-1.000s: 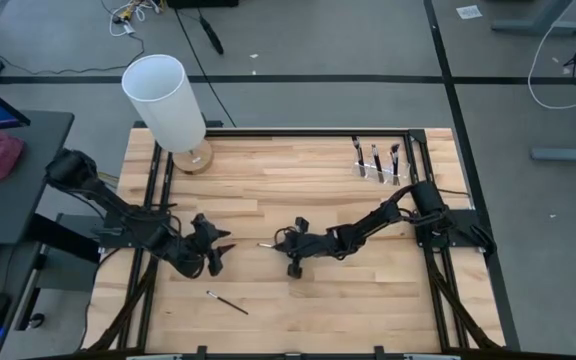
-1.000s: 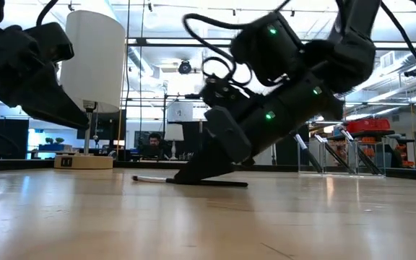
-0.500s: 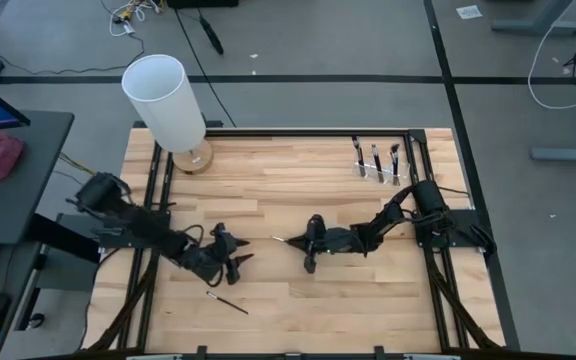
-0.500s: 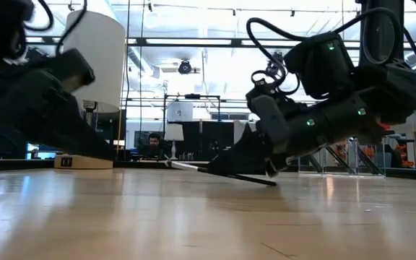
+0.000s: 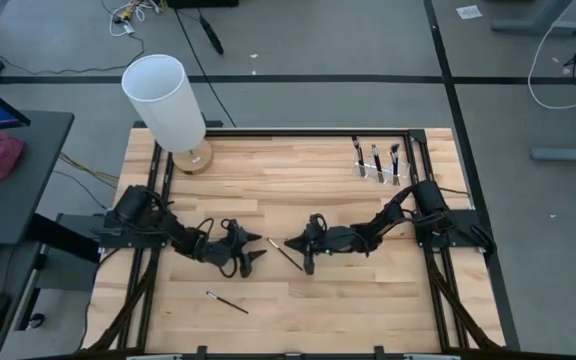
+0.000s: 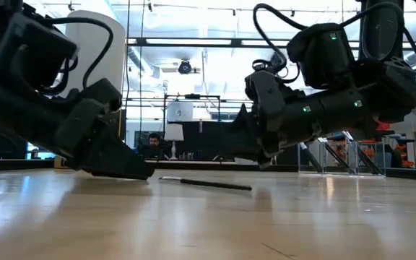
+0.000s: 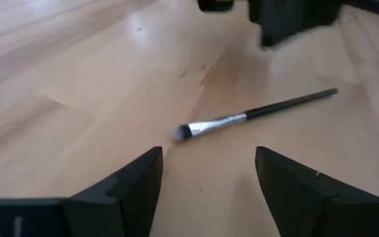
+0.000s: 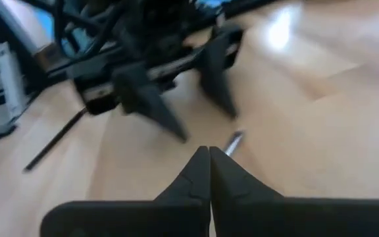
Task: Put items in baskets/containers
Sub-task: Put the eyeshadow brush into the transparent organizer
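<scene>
Wooden table (image 5: 368, 290) carries my 2 arms low at its middle. My left gripper (image 5: 248, 252) spreads wide facing 1 brush (image 5: 287, 255) lying flat between us; my right gripper (image 5: 303, 249) is pinched closed, empty. Another brush (image 5: 227, 302) lies nearer the front, and 3 stand in the clear holder (image 5: 377, 172).

Both arms stretched low toward table centre, left gripper (image 5: 251, 250) at about 8 o'clock from centre, fingers (image 7: 127, 187) spread wide and pointing to 3 o'clock, right gripper (image 5: 305, 252) facing it from just beside, fingers (image 8: 199, 171) pressed together, tips toward 9 o'clock
</scene>
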